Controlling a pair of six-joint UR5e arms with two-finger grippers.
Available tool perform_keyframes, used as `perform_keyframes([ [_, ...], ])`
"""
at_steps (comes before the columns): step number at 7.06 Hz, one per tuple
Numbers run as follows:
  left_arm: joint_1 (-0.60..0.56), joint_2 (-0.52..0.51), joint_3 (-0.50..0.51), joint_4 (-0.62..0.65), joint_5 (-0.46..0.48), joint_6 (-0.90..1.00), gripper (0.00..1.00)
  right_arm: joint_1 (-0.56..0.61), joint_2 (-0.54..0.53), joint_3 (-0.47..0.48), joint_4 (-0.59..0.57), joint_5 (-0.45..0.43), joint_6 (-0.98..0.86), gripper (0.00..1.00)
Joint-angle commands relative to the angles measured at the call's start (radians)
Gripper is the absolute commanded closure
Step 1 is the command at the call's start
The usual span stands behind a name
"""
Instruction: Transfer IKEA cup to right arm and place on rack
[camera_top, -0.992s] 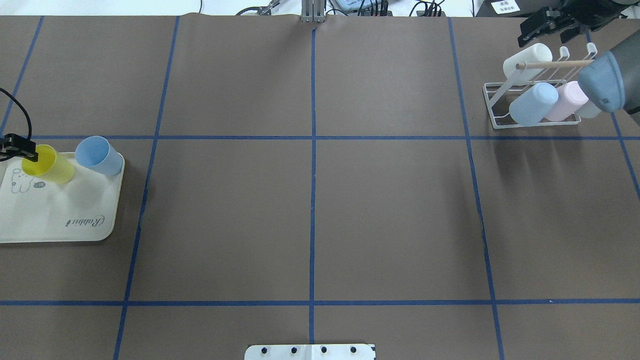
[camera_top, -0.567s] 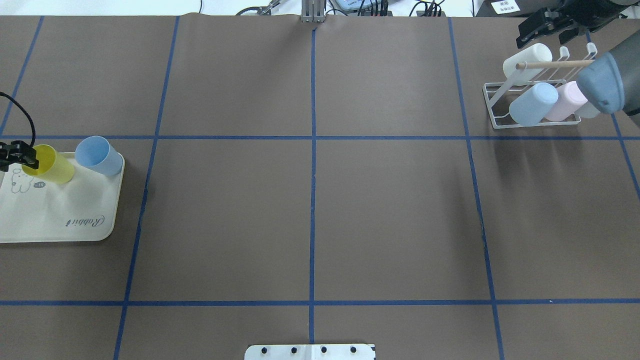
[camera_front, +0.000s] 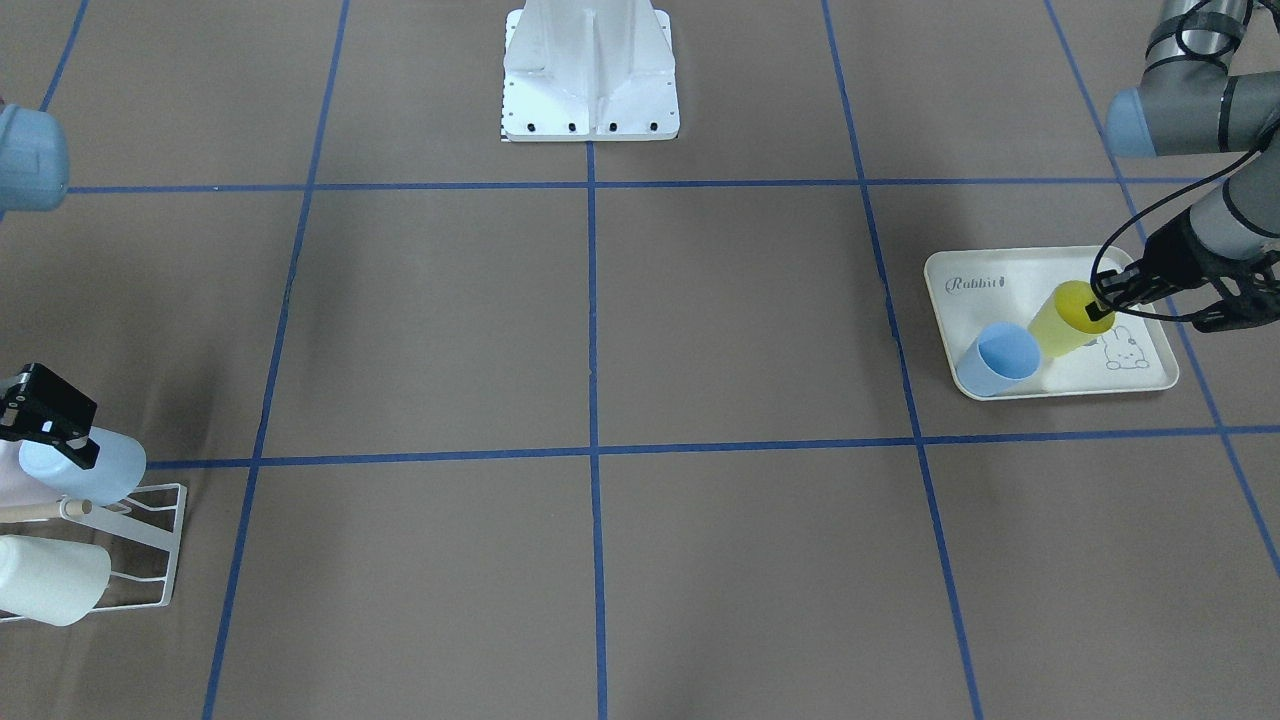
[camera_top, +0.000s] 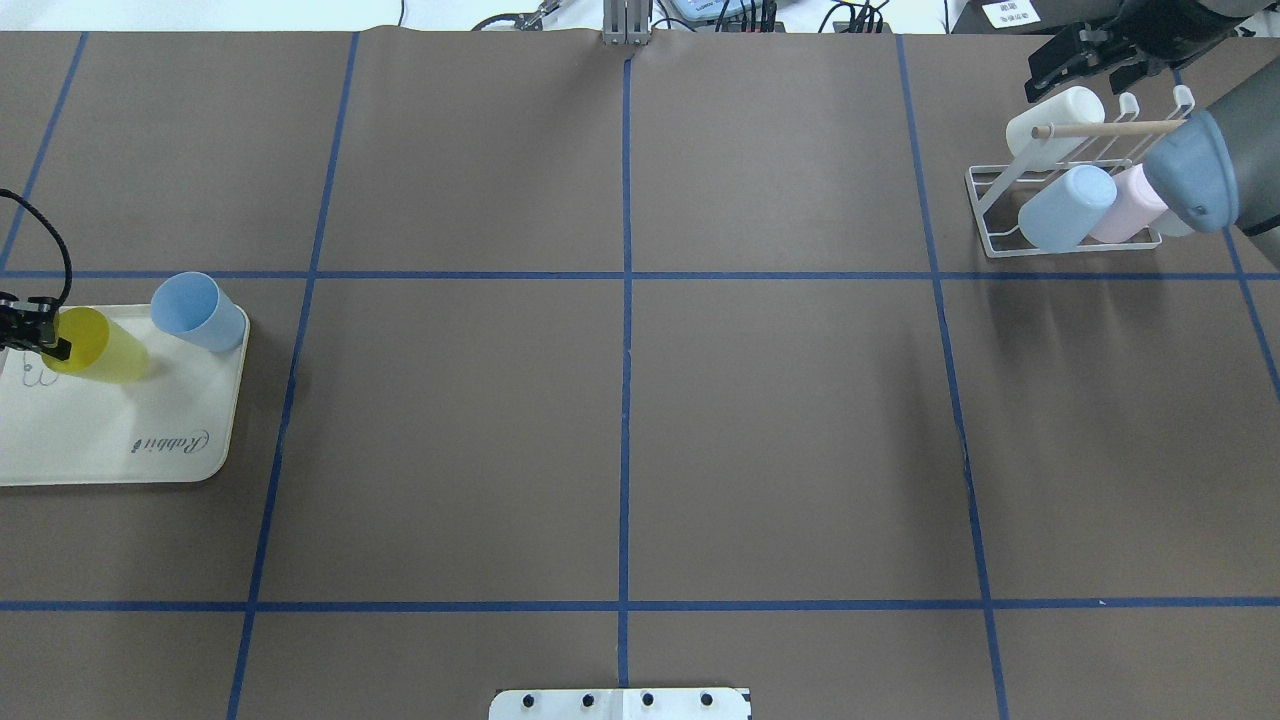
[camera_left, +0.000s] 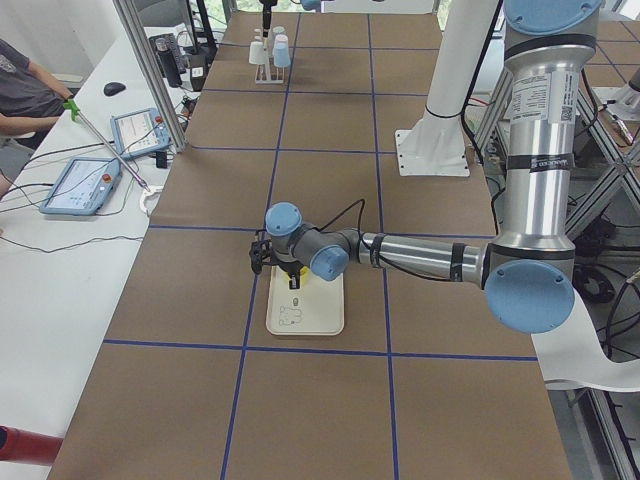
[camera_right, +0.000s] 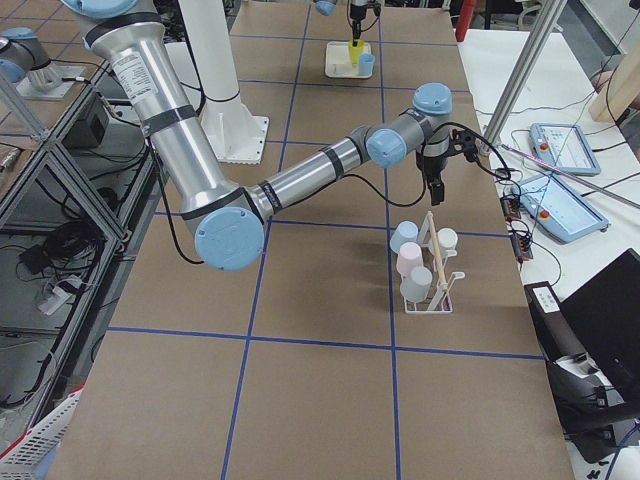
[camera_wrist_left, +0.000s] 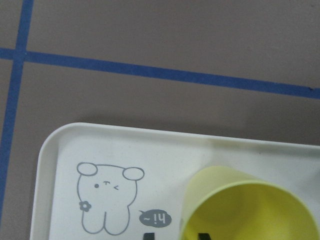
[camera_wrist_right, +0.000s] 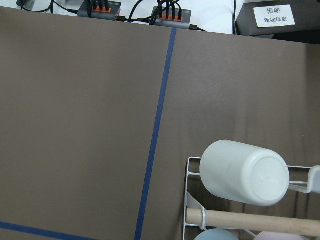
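A yellow IKEA cup (camera_top: 100, 346) leans over on the cream rabbit-print tray (camera_top: 150, 450). My left gripper (camera_top: 36, 334) is shut on its rim, one finger inside and one outside. The left wrist view shows the cup's mouth (camera_wrist_left: 252, 210) and the tray corner. From the front, the left gripper (camera_front: 1100, 304) holds the cup (camera_front: 1062, 320) at its top edge. The right arm's gripper (camera_top: 1085, 55) hangs open above the far end of the white wire rack (camera_top: 992, 215), holding nothing. Below it, the right wrist view shows a white cup (camera_wrist_right: 245, 172) on the rack (camera_wrist_right: 192, 200).
A light-blue cup (camera_top: 197, 311) stands upright on the tray beside the yellow one. The rack carries white (camera_top: 1052, 124), light-blue (camera_top: 1065, 208) and pink (camera_top: 1130, 205) cups under a wooden dowel (camera_top: 1110, 128). The right arm's wrist (camera_top: 1195, 180) hangs over the rack's right end.
The left gripper has closed on the yellow cup's rim. The right gripper has barely moved.
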Motion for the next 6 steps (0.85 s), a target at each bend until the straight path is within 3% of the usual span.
perform_keyframes([
  [1,-0.103,0.007,-0.02,0.008,-0.002,0.012,1.0,-0.002,0.006,0.004,0.001,-0.002,0.008,0.02],
  [2,-0.115,0.018,-0.059,0.011,-0.002,-0.007,1.0,-0.019,0.017,0.026,0.002,-0.001,0.068,0.02],
  [4,-0.103,-0.029,-0.124,-0.042,-0.014,-0.252,1.0,-0.103,0.016,0.155,0.01,-0.007,0.28,0.02],
  [6,-0.094,-0.059,-0.152,-0.297,-0.124,-0.518,1.0,-0.192,0.019,0.284,0.065,-0.005,0.496,0.02],
])
